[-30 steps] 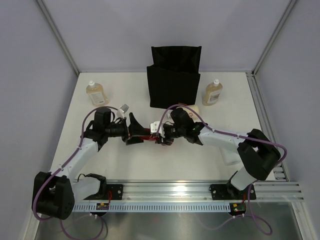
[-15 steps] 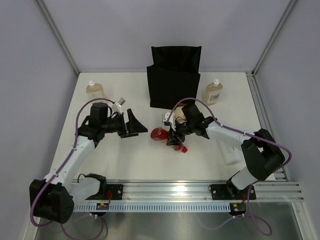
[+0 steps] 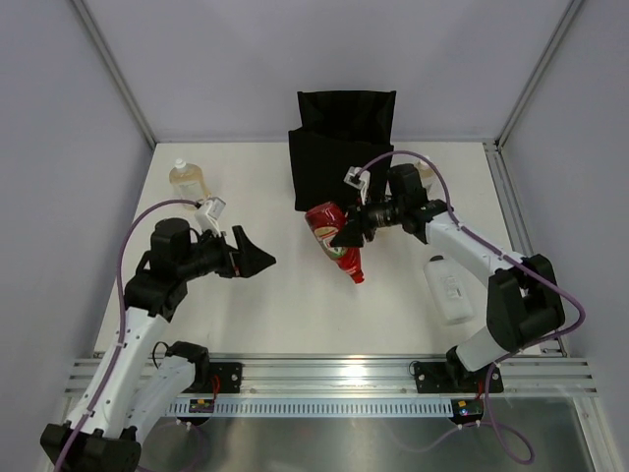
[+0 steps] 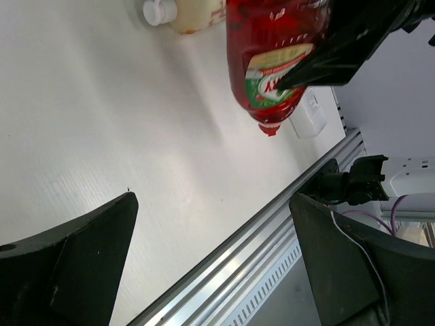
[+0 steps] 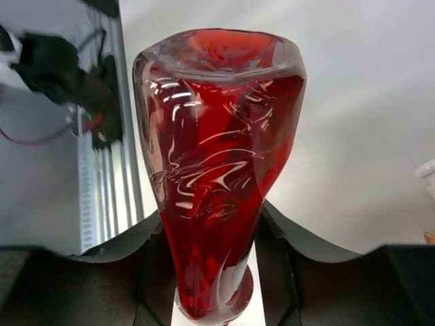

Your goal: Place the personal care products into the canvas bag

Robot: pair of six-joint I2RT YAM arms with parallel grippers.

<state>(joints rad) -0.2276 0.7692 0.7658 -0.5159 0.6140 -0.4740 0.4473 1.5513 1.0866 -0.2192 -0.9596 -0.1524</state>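
A red bottle (image 3: 332,236) hangs tilted in the air, cap down, just in front of the black canvas bag (image 3: 339,162). My right gripper (image 3: 352,228) is shut on it. In the right wrist view the bottle (image 5: 217,149) fills the frame, with a dark finger (image 5: 122,255) on either side of its narrow end. My left gripper (image 3: 257,258) stands open and empty to the left, apart from the bottle. The left wrist view shows the red bottle (image 4: 275,54) beyond that gripper (image 4: 211,204).
One amber bottle (image 3: 187,179) stands at the far left of the table. A flat white bottle (image 3: 450,290) lies near the right edge. A pale bottle with a white cap (image 4: 183,10) lies past the red one. The metal rail (image 3: 334,379) runs along the near edge.
My right gripper has lifted the red bottle off the table and carried it back and right toward the bag. The left arm has drawn back to the left, still open.
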